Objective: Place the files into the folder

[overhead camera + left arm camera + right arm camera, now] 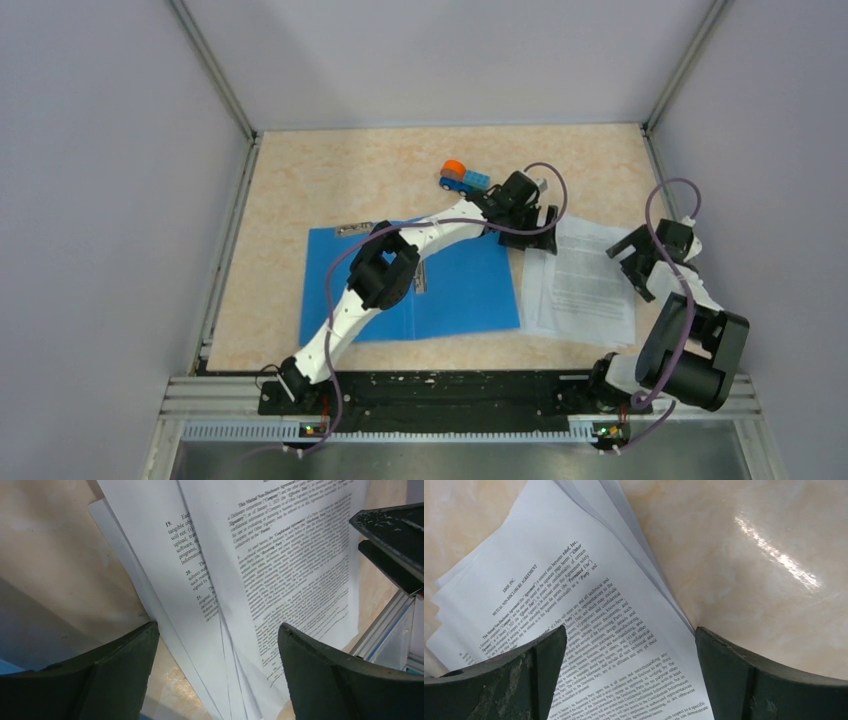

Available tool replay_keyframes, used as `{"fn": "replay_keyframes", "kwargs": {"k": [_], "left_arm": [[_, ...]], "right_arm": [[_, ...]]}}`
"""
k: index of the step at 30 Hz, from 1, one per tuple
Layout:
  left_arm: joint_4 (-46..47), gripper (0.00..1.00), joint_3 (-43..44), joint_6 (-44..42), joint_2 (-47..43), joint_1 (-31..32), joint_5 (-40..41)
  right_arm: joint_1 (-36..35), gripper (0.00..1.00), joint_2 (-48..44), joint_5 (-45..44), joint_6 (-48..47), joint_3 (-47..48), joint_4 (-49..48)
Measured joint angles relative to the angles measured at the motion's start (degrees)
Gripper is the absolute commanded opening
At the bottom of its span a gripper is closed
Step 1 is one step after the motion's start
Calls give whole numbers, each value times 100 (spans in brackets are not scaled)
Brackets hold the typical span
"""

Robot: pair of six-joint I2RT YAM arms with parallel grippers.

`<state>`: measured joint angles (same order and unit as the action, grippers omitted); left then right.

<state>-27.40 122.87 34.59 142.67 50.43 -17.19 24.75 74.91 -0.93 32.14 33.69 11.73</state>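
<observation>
- In the top view the files lie flat on the table, at 3 o'clock from the folder. The two are just beside each other, and I cannot tell whether their edges touch.
- The files' long axis runs roughly 12 to 6, tipped a little toward 11. The sheets are loose and fanned, with their corners splayed apart.
- The folder lies flat with its long sides running roughly 9 to 3, so the files need to travel toward 9 o'clock to land on it.
- The left gripper is spread wide and grips nothing. It hangs over the files' 11 o'clock corner, on the side nearest the folder.
- The right gripper is also spread wide and empty. It hangs over the files' 3 o'clock edge, on the side away from the folder.
- Both grippers are about equally close to the paper, with the stack between them along the 9-to-3 line.
- Judgement: the right gripper is placed to push the files toward 9 o'clock, and the left gripper to pinch or pull the near corner.
- Risk: the left arm lies across the folder and may block the way, and the fanned sheets may separate further.
</observation>
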Motion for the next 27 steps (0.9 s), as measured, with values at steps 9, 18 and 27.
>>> {"fn": "replay_keyframes", "kwargs": {"k": [9,18,27], "left_arm": [[-13,90,313,280,205,35,4],[-48,89,529,433,343,37,7],[-94,90,721,439,450,42,-9]], "right_arm": [[-243,99,160,116,-11,129,0],[-291,99,210,229,-125,168,-26],[-680,99,157,310,-214,164,59]]}}
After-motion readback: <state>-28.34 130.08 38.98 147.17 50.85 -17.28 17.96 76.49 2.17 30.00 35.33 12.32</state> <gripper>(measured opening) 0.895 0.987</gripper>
